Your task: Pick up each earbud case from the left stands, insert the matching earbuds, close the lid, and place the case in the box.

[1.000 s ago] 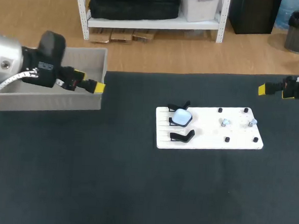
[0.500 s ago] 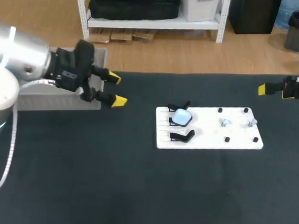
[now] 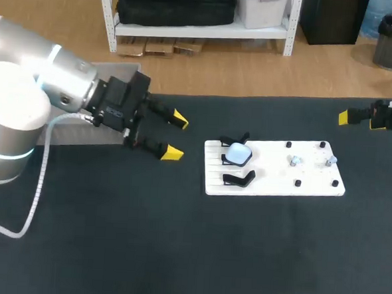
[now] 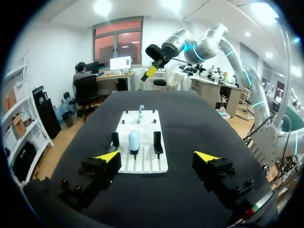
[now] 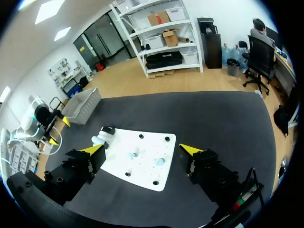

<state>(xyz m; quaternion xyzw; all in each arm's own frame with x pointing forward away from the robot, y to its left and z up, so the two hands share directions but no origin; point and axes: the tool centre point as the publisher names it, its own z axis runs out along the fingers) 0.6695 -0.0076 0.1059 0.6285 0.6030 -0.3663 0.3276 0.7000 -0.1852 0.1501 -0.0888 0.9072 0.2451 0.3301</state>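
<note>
The left end effector (image 3: pixel 175 136) is being carried away from the open grey rectangular box (image 3: pixel 70 131), over which it was positioned one second ago, and is being brought across the dark bench (image 3: pixel 189 253) toward the flat white plastic board (image 3: pixel 273 185). Its fingers are being held spread wide, with nothing between them. The pale blue rounded earbud case (image 3: pixel 238 151) is being supported on the black stands (image 3: pixel 237 179) at the left end of the board, just ahead of the approaching fingers and not yet touched. Two small blue earbuds (image 3: pixel 294 160) are being kept on pegs toward the board's right end. The right end effector (image 5: pixel 142 149) is being held unmoved, well apart at the bench's far right edge, its fingers likewise spread and empty. The change is being read as the approach for the pick-up of the case; grasping, earbud insertion, lid closure and boxing are judged to be outstanding.
</note>
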